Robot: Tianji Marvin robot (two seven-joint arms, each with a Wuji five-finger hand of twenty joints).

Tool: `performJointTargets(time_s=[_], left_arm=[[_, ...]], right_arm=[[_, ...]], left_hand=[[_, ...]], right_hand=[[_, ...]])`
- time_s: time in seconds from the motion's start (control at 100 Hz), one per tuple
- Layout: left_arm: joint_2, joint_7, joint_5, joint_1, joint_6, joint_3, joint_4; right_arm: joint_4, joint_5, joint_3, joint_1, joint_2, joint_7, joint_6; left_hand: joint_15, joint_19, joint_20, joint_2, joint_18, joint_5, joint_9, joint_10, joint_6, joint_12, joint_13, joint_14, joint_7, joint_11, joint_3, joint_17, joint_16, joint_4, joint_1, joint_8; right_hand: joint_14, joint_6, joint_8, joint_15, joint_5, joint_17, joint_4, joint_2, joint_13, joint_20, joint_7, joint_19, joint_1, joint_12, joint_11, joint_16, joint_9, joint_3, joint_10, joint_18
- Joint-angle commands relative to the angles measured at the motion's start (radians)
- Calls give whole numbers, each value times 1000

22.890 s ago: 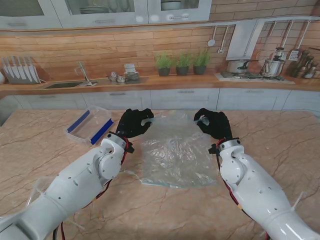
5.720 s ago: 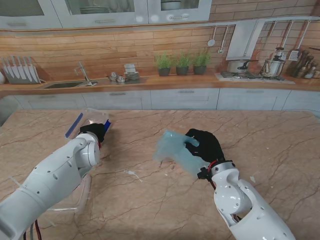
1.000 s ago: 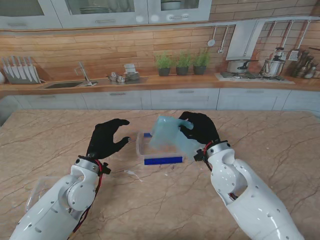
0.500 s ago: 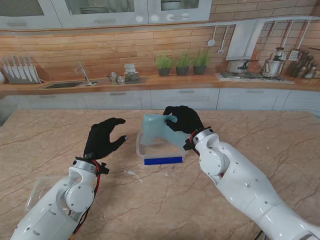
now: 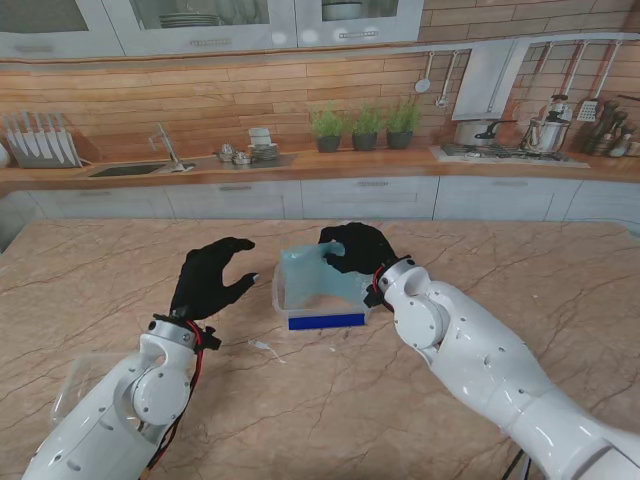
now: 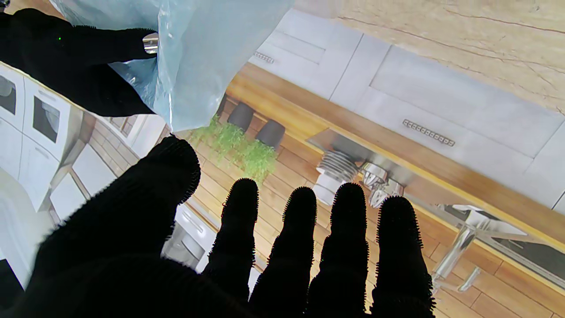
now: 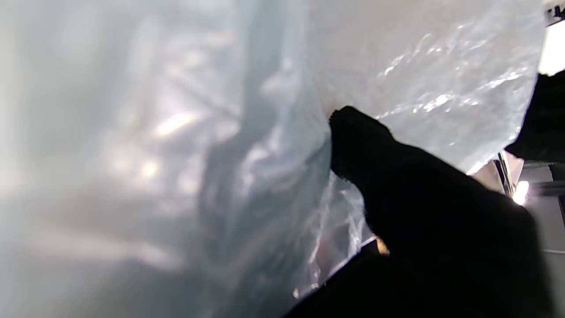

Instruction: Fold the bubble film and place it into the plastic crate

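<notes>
The folded bubble film (image 5: 312, 277), pale blue and see-through, hangs from my right hand (image 5: 357, 247), which is shut on its top edge. Its lower part dips into the clear plastic crate (image 5: 326, 320) with a blue front strip, standing at the table's middle. My left hand (image 5: 207, 277) is open, fingers spread, hovering just left of the crate and touching nothing. In the left wrist view the film (image 6: 207, 57) hangs beside my right hand (image 6: 66, 66), beyond the spread fingers (image 6: 300, 247). The right wrist view is filled by the film (image 7: 176, 145), pinched by black fingers (image 7: 397, 185).
The marble table (image 5: 520, 270) stretches wide on all sides of the crate. A small scrap of clear plastic (image 5: 262, 346) lies on the table just nearer to me than the crate. Kitchen counter, sink and potted plants line the far wall.
My right hand has carried the film leftward, and the film hangs into the crate. My left hand has opened beside the crate.
</notes>
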Motion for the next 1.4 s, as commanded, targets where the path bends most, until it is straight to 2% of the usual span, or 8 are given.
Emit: performJointTargets(time_s=[0.0, 0.22, 0.5, 0.77, 0.94, 1.25, 1.39], left_arm=[[-3, -8, -4, 3, -3, 6, -6], [0, -47, -24, 4, -14, 16, -17], [-6, -73, -79, 13, -64, 29, -41], [-15, -137, -200, 14, -96, 55, -63], [-17, -194, -280, -8, -87, 86, -62], [-30, -249, -388, -65, -33, 162, -32], [-36, -261, -416, -93, -5, 193, -8]], right_arm=[[3, 1, -10, 7, 2, 18, -4], [33, 19, -45, 37, 0, 55, -6], [72, 72, -91, 81, -10, 120, 4], [133, 132, -141, 127, -30, 167, 22], [189, 164, -173, 153, -49, 177, 27], [279, 212, -217, 183, -83, 186, 33], [310, 224, -233, 191, -94, 190, 30]], left_hand=[[-3, 22, -12, 37, -4, 4, 8, 14, 3, 0, -5, 11, -35, -19, -17, -2, -11, 28, 22, -3], [-3, 48, 2, 41, 9, 4, 9, 11, 0, 0, -2, 12, -38, -20, -25, 6, -11, 29, 23, -3], [10, 73, 18, 38, 14, 17, 31, 10, 1, 8, 11, 9, -31, -8, -23, 21, -4, 30, 27, 3], [37, 129, 50, 43, 17, 59, 72, 6, 1, 22, 38, 8, -5, 12, -18, 45, 11, 29, 25, 17], [46, 144, 59, 53, 13, 60, 79, 4, 4, 28, 41, 9, -3, 16, -25, 46, 17, 29, 27, 20], [45, 143, 60, 72, 10, 34, 34, 11, 10, 22, 20, 9, -12, 0, -46, 34, 18, 33, 32, 19], [39, 132, 53, 81, 10, 17, -12, 30, 20, 2, 10, 14, -24, -28, -59, 29, 13, 36, 36, 13]], right_hand=[[-8, -31, -3, 30, -19, 2, 4, 56, 19, -11, 41, -9, 13, 1, 30, 12, -2, 3, 6, -47], [-3, -25, -5, 33, -16, 9, 2, 54, 20, -6, 41, -1, 14, 3, 30, 14, -1, 6, 9, -45], [5, -20, -7, 36, -12, 7, -1, 49, 20, 4, 37, 11, 16, 5, 27, 18, 0, 10, 16, -43], [10, -18, -8, 32, -11, 3, -4, 50, 14, 9, 33, 13, 17, 6, 21, 18, -4, 10, 18, -40], [12, -19, -8, 27, -11, 2, -6, 51, 11, 12, 30, 14, 17, 6, 17, 17, -5, 11, 17, -39], [14, -18, -10, 5, -12, -3, -8, 50, 3, 15, 23, 9, 13, -3, -3, 9, -10, 7, 16, -39], [16, -16, -14, -10, -13, -14, -8, 52, -5, 13, 18, -2, 8, -6, -12, 4, -15, 1, 16, -36]])
